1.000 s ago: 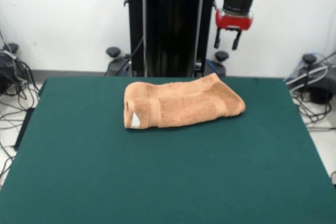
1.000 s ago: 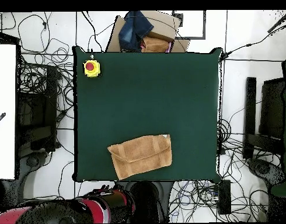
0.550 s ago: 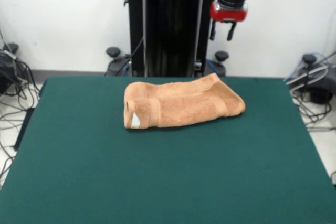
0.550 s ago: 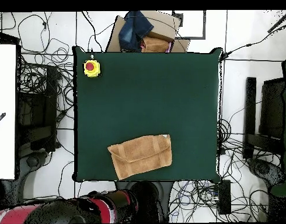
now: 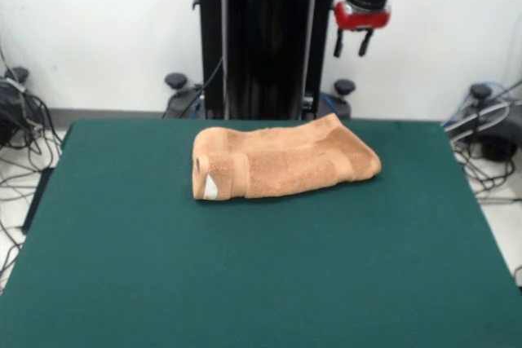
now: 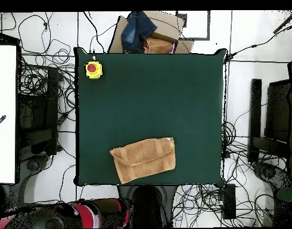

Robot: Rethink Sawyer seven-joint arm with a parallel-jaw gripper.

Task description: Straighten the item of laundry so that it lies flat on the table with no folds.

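Item: towel (image 5: 281, 162), orange-tan terry, lying folded over itself in a thick bundle on the green table (image 5: 245, 283); in the overhead view we place the towel (image 6: 143, 159) toward 6 o'clock of the tabletop, close to that edge, with most of the felt bare. Condition: we judge the task barely begun or not begun, since the cloth is doubled with a rolled end and no part is spread; all the unfolding and smoothing is left. Gripper (image 5: 353, 42): raised high, well apart from the towel, off toward 1 o'clock from it in the front view, its two fingers spread and holding nothing. Markings: a small white tag (image 5: 210, 187) at the rolled end, no writing we can read; a yellow box with a red button (image 6: 93, 69) near the table's 10 o'clock corner, unlabelled as far as we can tell
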